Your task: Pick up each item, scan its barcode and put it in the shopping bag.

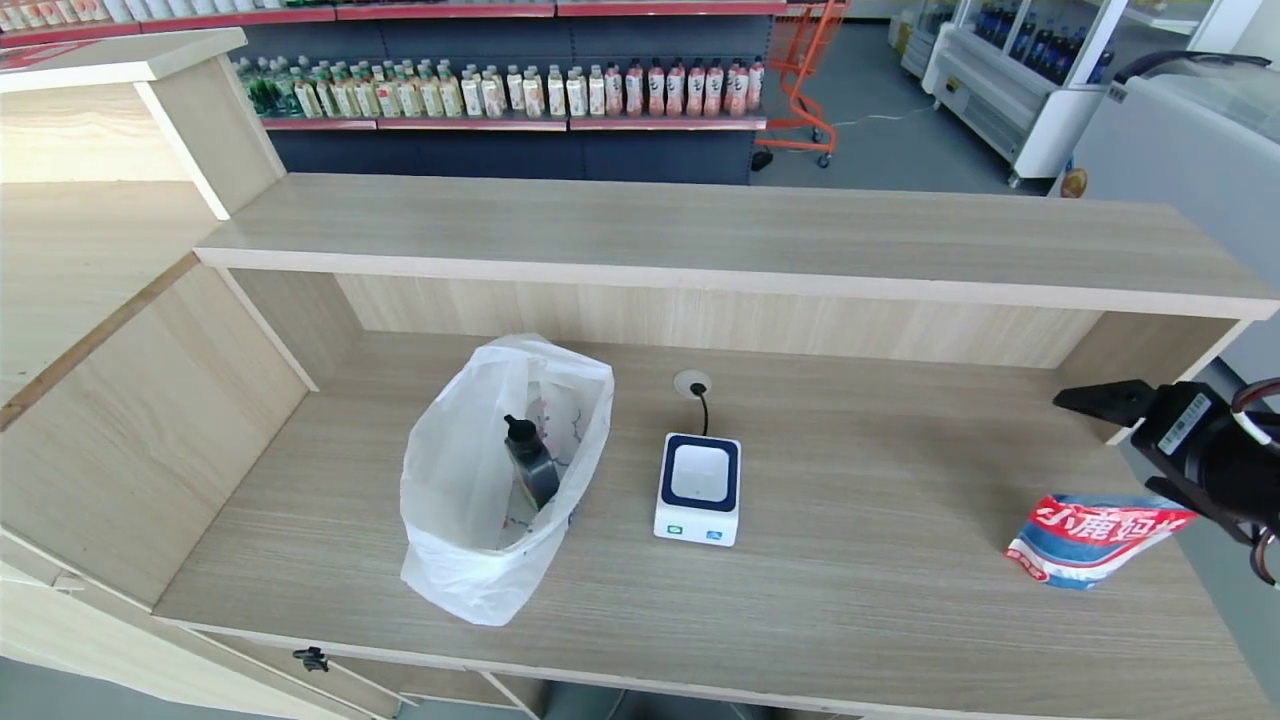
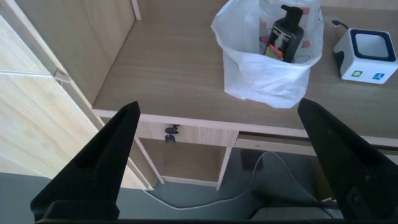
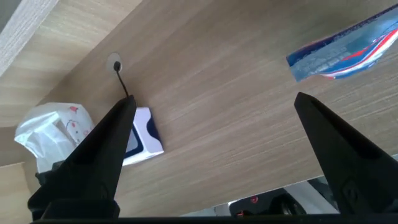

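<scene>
Light wood checkout counter, raised ledge along its far edge, small black latch under its front edge. Beyond: shelf of bottled drinks, orange trolley, glass-topped chiller.

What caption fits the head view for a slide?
Open right gripper near the pouch; scanner beside the shopping bag, bottle already inside.

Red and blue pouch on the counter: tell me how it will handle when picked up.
The pouch looks like soft, crinkled film, so it will probably flex and sag. Its glossy surface may slip. Lying flat, it is unlikely to roll.
</scene>
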`<state>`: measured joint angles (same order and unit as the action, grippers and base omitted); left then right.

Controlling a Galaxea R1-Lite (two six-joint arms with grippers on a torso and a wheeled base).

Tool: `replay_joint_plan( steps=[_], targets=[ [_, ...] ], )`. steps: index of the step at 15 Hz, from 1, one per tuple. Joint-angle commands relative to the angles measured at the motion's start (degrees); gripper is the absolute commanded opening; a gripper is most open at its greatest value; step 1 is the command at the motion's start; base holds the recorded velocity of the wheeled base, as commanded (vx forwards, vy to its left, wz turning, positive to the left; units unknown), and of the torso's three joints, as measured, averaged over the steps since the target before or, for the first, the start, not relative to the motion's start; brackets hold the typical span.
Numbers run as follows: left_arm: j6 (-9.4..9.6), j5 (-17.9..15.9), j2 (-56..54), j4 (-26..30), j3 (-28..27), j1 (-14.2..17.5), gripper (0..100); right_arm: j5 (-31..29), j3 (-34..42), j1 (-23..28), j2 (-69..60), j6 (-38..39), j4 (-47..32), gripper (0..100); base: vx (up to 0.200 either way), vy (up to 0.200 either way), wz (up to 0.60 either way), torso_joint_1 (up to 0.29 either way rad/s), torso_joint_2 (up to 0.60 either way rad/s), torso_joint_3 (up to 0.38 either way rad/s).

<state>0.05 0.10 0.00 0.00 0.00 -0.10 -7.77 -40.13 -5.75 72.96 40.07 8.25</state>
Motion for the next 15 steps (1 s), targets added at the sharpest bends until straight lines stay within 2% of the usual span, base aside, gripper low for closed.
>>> replay_joint_plan(
  steps=[1, 4, 6, 8, 11, 15],
  targets=[
    [0.13, -0.01, 0.09, 0.0, 0.0, -0.08, 100, -0.06, -0.56, 0.66, 0.08, 0.71, -1.31, 100, 0.0, -0.2, 0.0, -0.002, 0.01, -0.002],
    [0.21, -0.01, 0.0, 0.0, 0.0, 0.01, 100, -0.06, -3.02, 0.83, 0.6, 5.02, -5.44, 100, 0.0, -0.2, 0.0, 0.004, 0.0, 0.001],
    [0.21, -0.01, 0.0, 0.0, 0.0, 0.01, 100, -2.17, -8.47, 1.8, 3.59, 13.98, -14.41, 100, 0.0, 0.0, 0.0, 0.0, 0.0, 0.0],
    [0.21, -0.01, 0.0, 0.0, 0.0, 0.01, 100, -4.01, -11.55, 3.12, 7.37, 19.34, -18.01, 100, 0.0, 0.0, 0.0, 0.0, 0.0, 0.0],
    [0.21, -0.01, 0.0, 0.0, 0.0, 0.01, 100, -4.45, -12.52, 3.29, 9.83, 19.78, -21.79, 100, 0.0, 0.0, 0.0, 0.0, 0.0, 0.0],
    [0.21, -0.01, 0.0, 0.0, 0.0, 0.01, 100, -5.77, -12.52, 2.59, 19.06, 21.63, -21.61, 100, 0.0, 0.0, 0.0, 0.0, 0.0, 0.0]
  ],
)
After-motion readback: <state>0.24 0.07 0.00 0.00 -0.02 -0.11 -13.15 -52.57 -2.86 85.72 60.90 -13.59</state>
